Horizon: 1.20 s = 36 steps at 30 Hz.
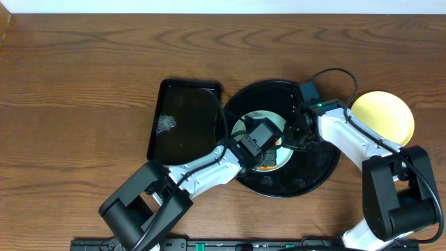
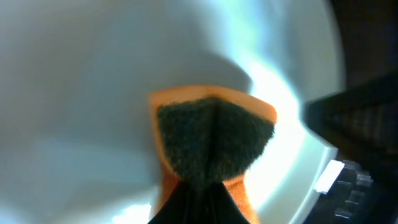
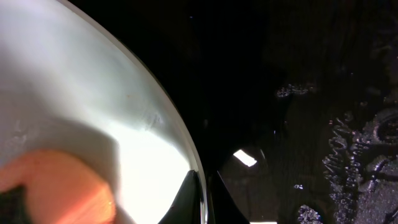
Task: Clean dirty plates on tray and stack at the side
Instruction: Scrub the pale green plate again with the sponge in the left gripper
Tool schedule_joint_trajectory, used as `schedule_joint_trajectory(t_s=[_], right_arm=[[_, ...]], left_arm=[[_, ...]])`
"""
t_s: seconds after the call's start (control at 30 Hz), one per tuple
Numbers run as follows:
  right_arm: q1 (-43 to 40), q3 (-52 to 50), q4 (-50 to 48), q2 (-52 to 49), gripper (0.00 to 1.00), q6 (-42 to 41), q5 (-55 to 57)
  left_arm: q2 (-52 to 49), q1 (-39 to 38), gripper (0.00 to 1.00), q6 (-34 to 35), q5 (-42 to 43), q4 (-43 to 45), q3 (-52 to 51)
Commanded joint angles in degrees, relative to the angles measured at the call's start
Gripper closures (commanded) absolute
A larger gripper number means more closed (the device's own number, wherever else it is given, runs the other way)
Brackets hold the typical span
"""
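Observation:
A pale mint-green plate [image 1: 261,120] lies in the large round black tray [image 1: 317,171]. My left gripper [image 1: 268,150] is shut on an orange sponge with a dark scrub face [image 2: 214,140], pressed onto the plate [image 2: 81,93]. My right gripper [image 1: 296,132] is shut on that plate's rim [image 3: 186,149], one finger on each side [image 3: 204,193]. The sponge shows as an orange blur in the right wrist view [image 3: 56,186]. A pale yellow plate [image 1: 383,115] lies on the table to the right of the tray.
A smaller rectangular black tray [image 1: 185,118] with a patch of foam [image 1: 166,124] lies left of the round tray. The round tray's floor is wet with droplets [image 3: 354,149]. A cable [image 1: 334,73] loops over the right arm.

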State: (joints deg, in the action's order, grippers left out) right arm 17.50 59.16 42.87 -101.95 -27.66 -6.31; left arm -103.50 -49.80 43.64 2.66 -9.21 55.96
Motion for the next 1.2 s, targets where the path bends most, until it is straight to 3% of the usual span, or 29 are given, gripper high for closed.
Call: schedule_joint_trajectory(t_s=[0.0, 0.07, 0.23, 0.4, 0.57, 0.8, 1.03, 1.17], right_arm=[[0.55, -0.87, 0.00, -0.46, 0.99, -0.57, 0.24], [0.55, -0.87, 0.02, -0.46, 0.99, -0.57, 0.24], [0.55, -0.87, 0.02, -0.46, 0.99, -0.57, 0.24], [0.55, -0.87, 0.22, -0.46, 0.99, -0.57, 0.24], [0.55, -0.87, 0.20, -0.46, 0.99, -0.55, 0.24], [0.55, -0.87, 0.22, -0.46, 0.99, -0.55, 0.22], [0.55, -0.87, 0.72, -0.46, 0.99, -0.55, 0.22], [0.55, -0.87, 1.07, -0.46, 0.99, -0.33, 0.20]], left_arm=[[-0.81, 0.76, 0.92, -6.95, -16.11, -2.71, -0.35], [-0.68, 1.64, 0.92, -11.06, -20.33, -2.47, -0.26], [0.33, 4.39, 0.92, -20.37, -21.40, 0.09, 1.62], [1.95, 7.06, 0.92, -21.35, -20.87, 5.16, 2.40], [1.81, 8.44, 0.92, -21.59, -7.58, 6.58, 2.40], [-0.57, 8.22, 0.92, -24.41, -1.09, 7.41, 2.40], [-3.39, 9.73, 0.92, -27.30, -11.76, 8.09, 2.40], [-4.11, 11.65, 0.92, -26.56, -12.37, 7.96, 2.40]])
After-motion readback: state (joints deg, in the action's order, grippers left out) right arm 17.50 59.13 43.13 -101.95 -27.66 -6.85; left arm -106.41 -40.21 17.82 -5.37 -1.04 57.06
